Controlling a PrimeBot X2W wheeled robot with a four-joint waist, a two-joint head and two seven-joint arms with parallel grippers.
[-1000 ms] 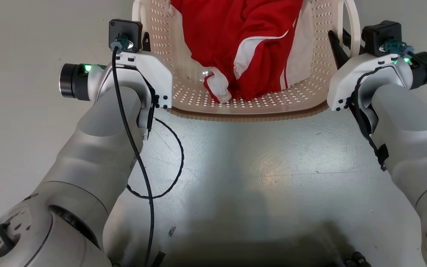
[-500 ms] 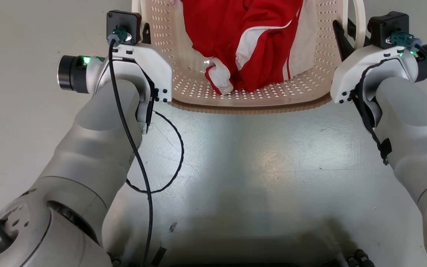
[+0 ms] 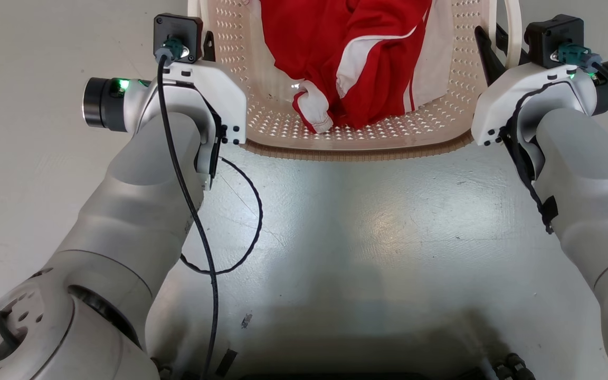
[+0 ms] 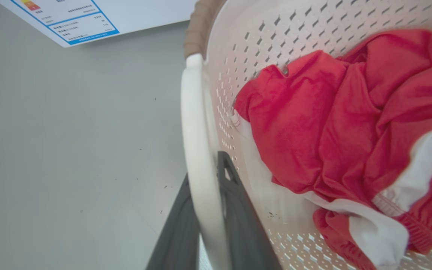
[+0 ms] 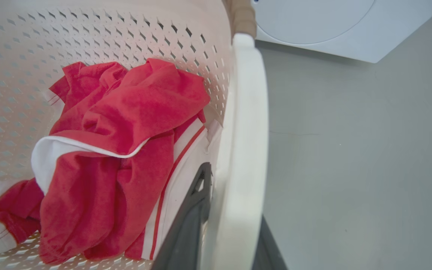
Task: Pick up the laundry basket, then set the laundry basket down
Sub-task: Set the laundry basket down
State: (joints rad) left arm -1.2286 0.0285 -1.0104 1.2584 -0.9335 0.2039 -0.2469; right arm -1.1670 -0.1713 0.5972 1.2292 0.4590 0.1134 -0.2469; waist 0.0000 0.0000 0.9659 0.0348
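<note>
The laundry basket is at the top middle of the head view, cream and perforated, with its brown rim nearest me. A red and white garment lies inside it. My left gripper is shut on the basket's left white handle, with a dark finger on each side of it. On the other side, my right gripper is shut on the right white handle in the same way. I cannot tell whether the basket's bottom touches the floor.
Grey floor stretches between my arms and on both sides of the basket. Beyond the basket stands a white washer with a label on its front. A black cable loops off my left forearm.
Both grippers and the basket have shifted together a little up the head view, away from me. Both grips on the handles are unchanged.
</note>
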